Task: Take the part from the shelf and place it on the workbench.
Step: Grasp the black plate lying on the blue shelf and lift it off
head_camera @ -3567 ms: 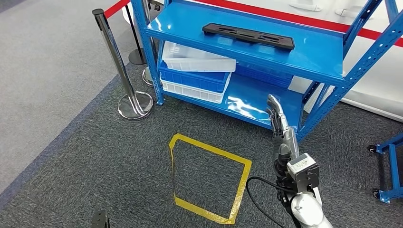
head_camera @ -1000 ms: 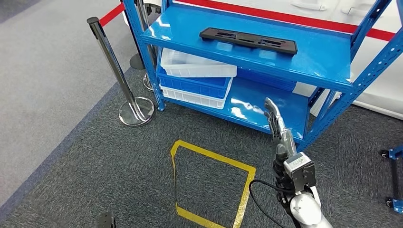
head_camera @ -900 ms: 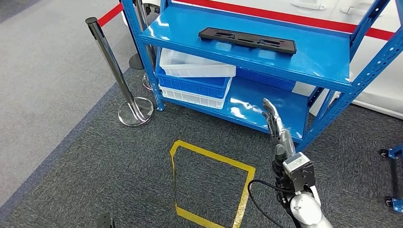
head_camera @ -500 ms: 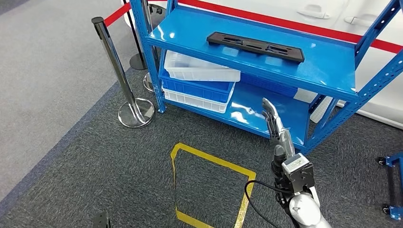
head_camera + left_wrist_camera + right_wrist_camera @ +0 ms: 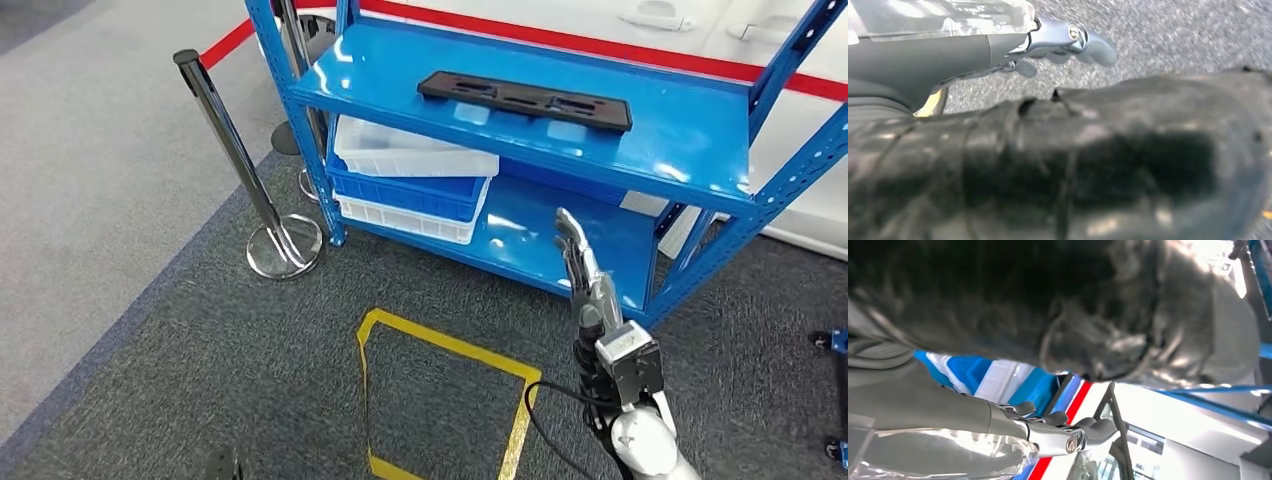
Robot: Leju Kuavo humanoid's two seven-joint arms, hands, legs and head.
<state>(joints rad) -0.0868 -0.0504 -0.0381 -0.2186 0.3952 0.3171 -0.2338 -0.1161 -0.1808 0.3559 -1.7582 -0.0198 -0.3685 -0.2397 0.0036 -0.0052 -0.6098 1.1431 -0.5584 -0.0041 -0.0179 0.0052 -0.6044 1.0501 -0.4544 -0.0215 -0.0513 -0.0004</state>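
Because the chrome stanchion post (image 5: 225,130) and red barrier belt (image 5: 232,38) fence off the left side, the open way to the blue shelf (image 5: 690,185) is from the near side, by the yellow floor square (image 5: 440,400). Flat on the top tier, around its middle, lies the long black part (image 5: 525,100), untouched and easy to lift, with stacked white and blue bins (image 5: 410,180) beneath. Further right, the right hand (image 5: 583,262) rises below it, fingers (image 5: 568,228) slightly bent and apart, holding nothing; the left hand (image 5: 1068,42) hangs over carpet, fingers loosely curled, holding nothing.
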